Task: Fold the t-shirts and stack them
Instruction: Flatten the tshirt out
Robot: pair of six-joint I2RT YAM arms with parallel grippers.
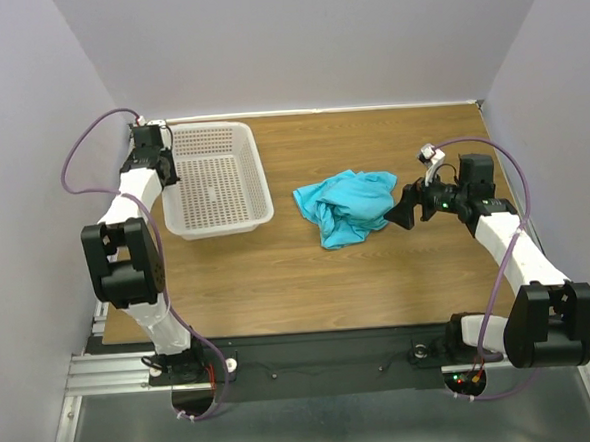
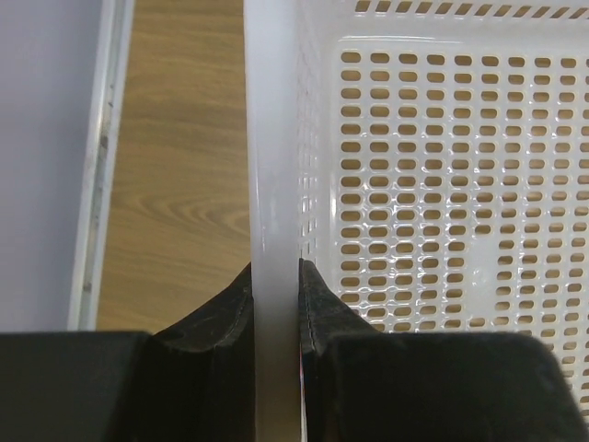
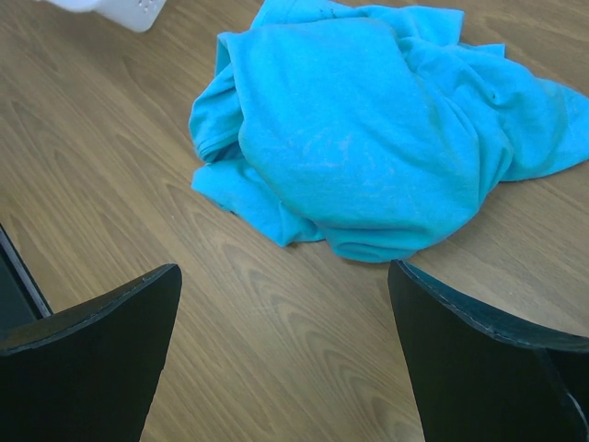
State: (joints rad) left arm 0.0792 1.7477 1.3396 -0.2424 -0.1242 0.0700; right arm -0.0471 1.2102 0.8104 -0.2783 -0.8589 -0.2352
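A crumpled turquoise t-shirt (image 1: 346, 205) lies in a heap on the wooden table, right of centre; in the right wrist view the t-shirt (image 3: 368, 138) fills the upper part. My right gripper (image 1: 402, 206) hovers just right of the heap, open, with bare wood between its fingers (image 3: 97, 354) and nothing held. My left gripper (image 1: 168, 174) is at the back left, shut on the left rim of the white mesh basket (image 1: 215, 181). In the left wrist view both jaws press against the basket's rim (image 2: 273, 184), my left gripper (image 2: 275, 276) around it.
The basket stands at the table's back left and shows nothing inside it. Grey walls close in the table at the back and on both sides. The table's left edge (image 2: 97, 184) runs close beside the basket.
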